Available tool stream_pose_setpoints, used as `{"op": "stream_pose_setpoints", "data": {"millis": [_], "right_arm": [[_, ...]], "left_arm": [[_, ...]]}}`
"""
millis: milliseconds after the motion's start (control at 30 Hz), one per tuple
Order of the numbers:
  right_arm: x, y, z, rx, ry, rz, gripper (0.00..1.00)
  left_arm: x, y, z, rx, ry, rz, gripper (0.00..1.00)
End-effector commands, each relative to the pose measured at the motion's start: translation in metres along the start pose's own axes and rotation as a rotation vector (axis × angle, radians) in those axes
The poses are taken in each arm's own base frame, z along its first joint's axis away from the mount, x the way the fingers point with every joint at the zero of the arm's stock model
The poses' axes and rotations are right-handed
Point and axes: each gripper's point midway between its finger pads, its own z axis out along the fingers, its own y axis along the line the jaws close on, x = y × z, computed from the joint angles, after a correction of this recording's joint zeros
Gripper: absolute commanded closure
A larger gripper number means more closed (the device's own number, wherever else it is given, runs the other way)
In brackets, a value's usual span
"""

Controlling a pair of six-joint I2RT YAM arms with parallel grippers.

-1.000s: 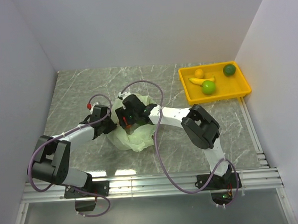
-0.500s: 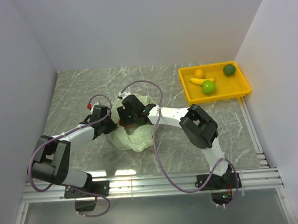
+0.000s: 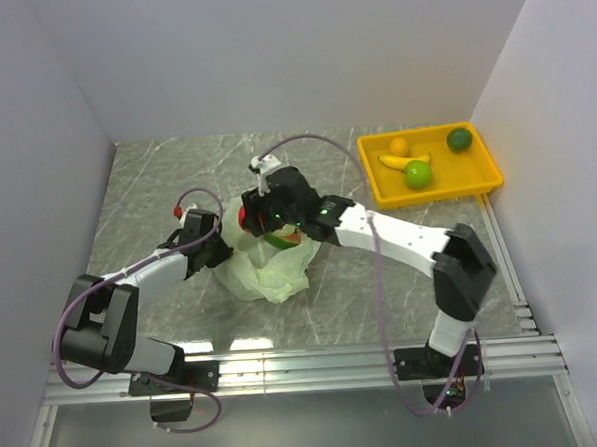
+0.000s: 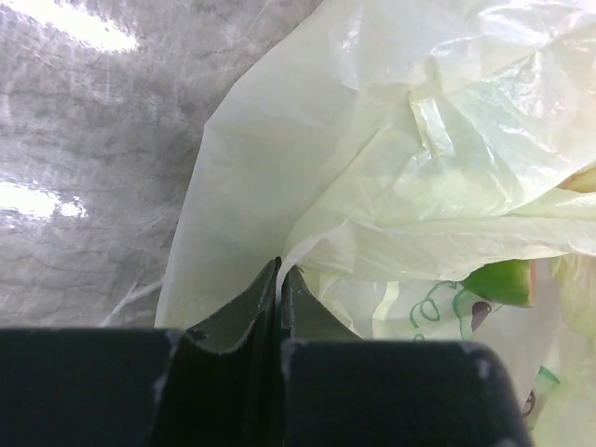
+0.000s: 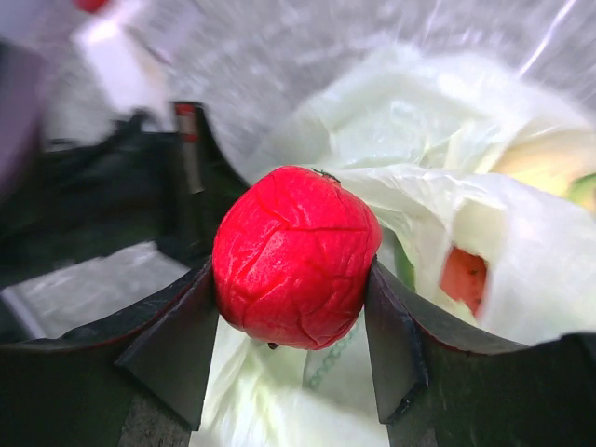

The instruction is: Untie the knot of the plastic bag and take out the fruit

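Observation:
The pale green plastic bag (image 3: 266, 263) lies open mid-table, also in the left wrist view (image 4: 391, 168) and the right wrist view (image 5: 447, 186). My right gripper (image 3: 250, 214) (image 5: 293, 307) is shut on a red apple (image 5: 296, 253) and holds it above the bag's left side. A red watermelon slice (image 5: 463, 275) shows inside the bag, with its green rind (image 4: 503, 279) in the left wrist view. My left gripper (image 3: 220, 250) (image 4: 279, 275) is shut on the bag's edge film at its left. The knot is not visible. A yellow banana (image 3: 400, 162) and a light green apple (image 3: 417, 174) lie in the yellow tray (image 3: 487, 184).
The tray at the back right also holds a small orange fruit (image 3: 399, 145) and a dark green round fruit (image 3: 459, 138). White walls close the table on the left, back and right. Purple cables loop over both arms.
My right gripper has risen out of the bag with the red apple and moved back; its arm has stretched out. The left gripper has stayed on the bag's edge.

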Motion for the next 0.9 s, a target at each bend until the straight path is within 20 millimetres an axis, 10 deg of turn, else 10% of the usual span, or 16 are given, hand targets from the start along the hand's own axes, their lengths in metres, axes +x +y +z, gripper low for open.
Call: {"op": "stream_pose_setpoints", "data": {"millis": [0,67,200,433,600,733,867], "right_arm": [[-0.034,-0.015,-0.047,0.043,-0.101,-0.038,0.92],[-0.054,-0.037,-0.072,0.098,-0.158,-0.026,0.93],[-0.082,-0.159,-0.115,0.410,-0.233,0.091,0.93],[-0.047,-0.357,-0.170,0.897,-0.207,0.435,0.91],[-0.035,-0.414,-0.173,0.970,-0.183,0.560,0.71],[-0.022,-0.432,-0.162,1.000,-0.131,0.589,0.15],[-0.029,-0.426,-0.166,0.985,-0.151,0.587,0.07]], "left_arm": [[-0.023,-0.016,-0.011,0.037,-0.069,0.021,0.91],[-0.025,-0.018,-0.015,0.045,-0.077,0.028,0.91],[-0.025,-0.021,-0.018,0.060,-0.069,0.042,0.91],[-0.023,-0.033,-0.020,0.114,-0.036,0.085,0.91],[-0.028,-0.043,-0.025,0.152,-0.047,0.113,0.90],[-0.033,-0.051,-0.031,0.181,-0.054,0.149,0.90],[-0.034,-0.056,-0.033,0.193,-0.050,0.171,0.89]]}}
